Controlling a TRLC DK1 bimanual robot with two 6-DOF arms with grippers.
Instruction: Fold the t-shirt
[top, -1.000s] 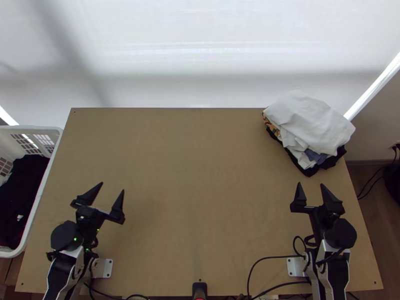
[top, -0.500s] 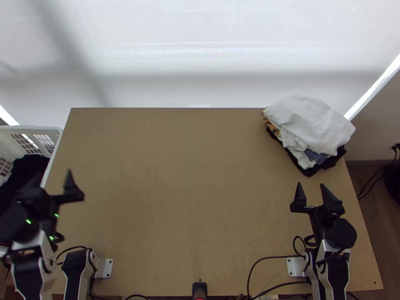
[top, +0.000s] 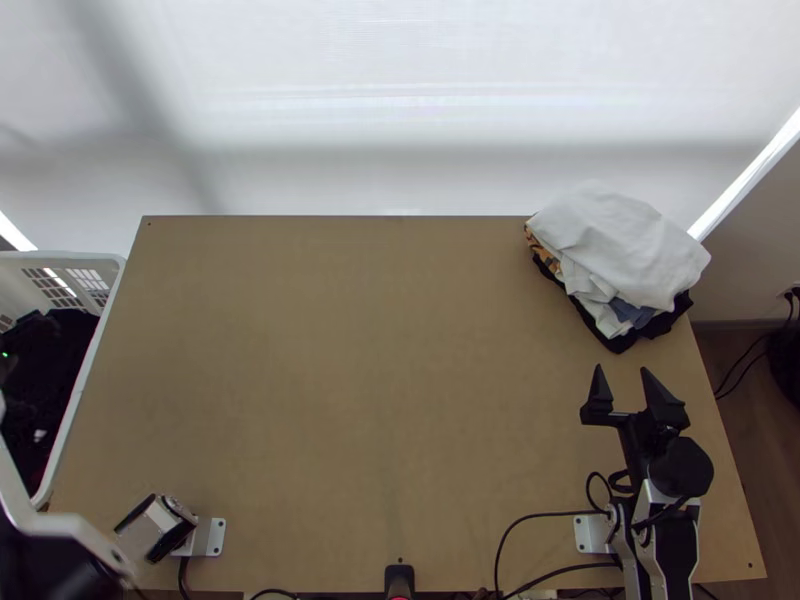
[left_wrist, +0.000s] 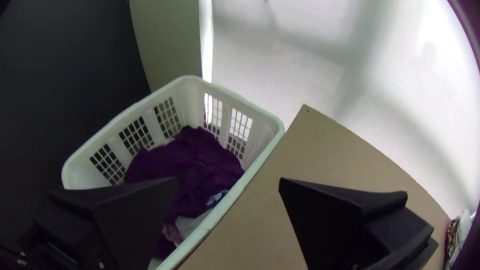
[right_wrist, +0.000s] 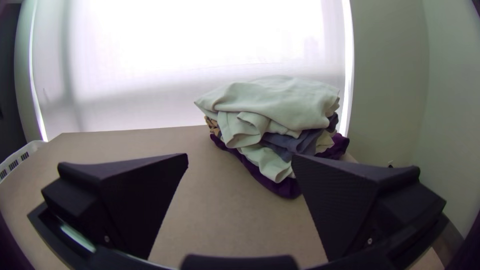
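T-shirt purple, bunched in white basket; left gripper, right gripper jaws wide.

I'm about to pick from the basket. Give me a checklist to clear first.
1. Left gripper open and empty: ok.
2. Clothes in the basket: ok, a purple garment lies bunched there.
3. Purple garment identified as the t-shirt: cannot tell.
4. Right gripper open and apart from the stack: ok.
5. Stack squared up: not ok, lower pieces stick out from under the white cloth.
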